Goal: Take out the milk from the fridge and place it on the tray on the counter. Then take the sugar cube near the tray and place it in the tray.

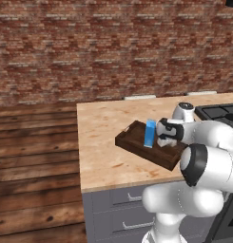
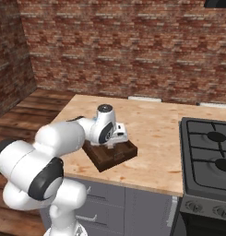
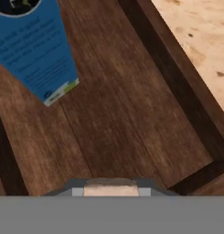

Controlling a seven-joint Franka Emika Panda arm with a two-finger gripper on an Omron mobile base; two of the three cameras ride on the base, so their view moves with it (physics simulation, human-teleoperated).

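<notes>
Left base view is giving you the clearest read: the milk (image 1: 150,133) is standing upright inside the tray (image 1: 132,138), on the counter (image 1: 101,142), so you are looking at the first half of the task done. The gripper (image 1: 164,141) is hanging low over the tray, just beside the carton, toward the stove end.

Hand view is looking straight down at the tray floor, with the carton near the far edge. Between the fingertips (image 3: 77,192) a small pale block (image 3: 111,189) is sitting, and the jaws are drawn in tight on it. You are most likely carrying the sugar cube, held just above the tray; letting it go is what looks to be left.

Right base view is looking from the other side, where the arm is covering the carton; here you are getting the stove (image 2: 211,156) beside the tray and a corner of the tray clear of the wrist.
</notes>
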